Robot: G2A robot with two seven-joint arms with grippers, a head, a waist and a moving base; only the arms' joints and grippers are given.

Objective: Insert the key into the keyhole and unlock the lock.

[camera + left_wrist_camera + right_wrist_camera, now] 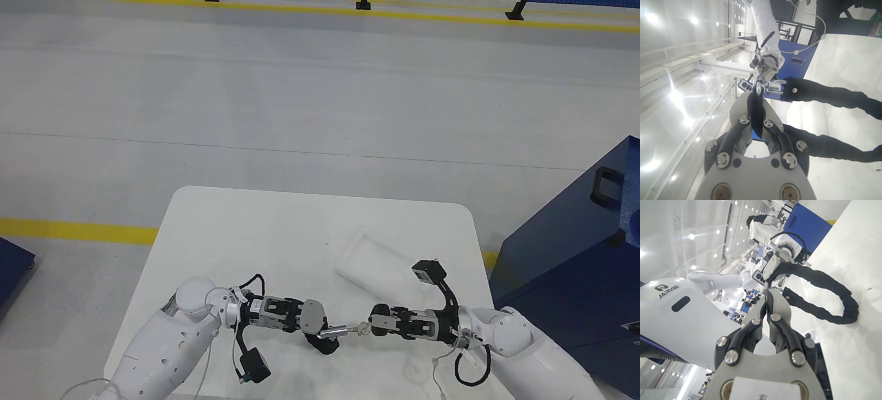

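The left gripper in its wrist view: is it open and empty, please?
No, the left gripper is shut on the black-sleeved end of the lock.

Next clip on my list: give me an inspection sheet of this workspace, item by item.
Surface: white table with rounded corners.
Job's things: black-sleeved cable lock, its loop reaching down to the table; key at the lock's metal end, insertion cannot be told.
Clutter: white tray toward the table's far right.
Grippers: left tool shut on the lock's sleeve; right tool shut on the key; they face each other.
Cables: black cable looping at the left wrist; white cable along the right arm.
Surroundings: blue cabinet at the right; yellow line on the floor.
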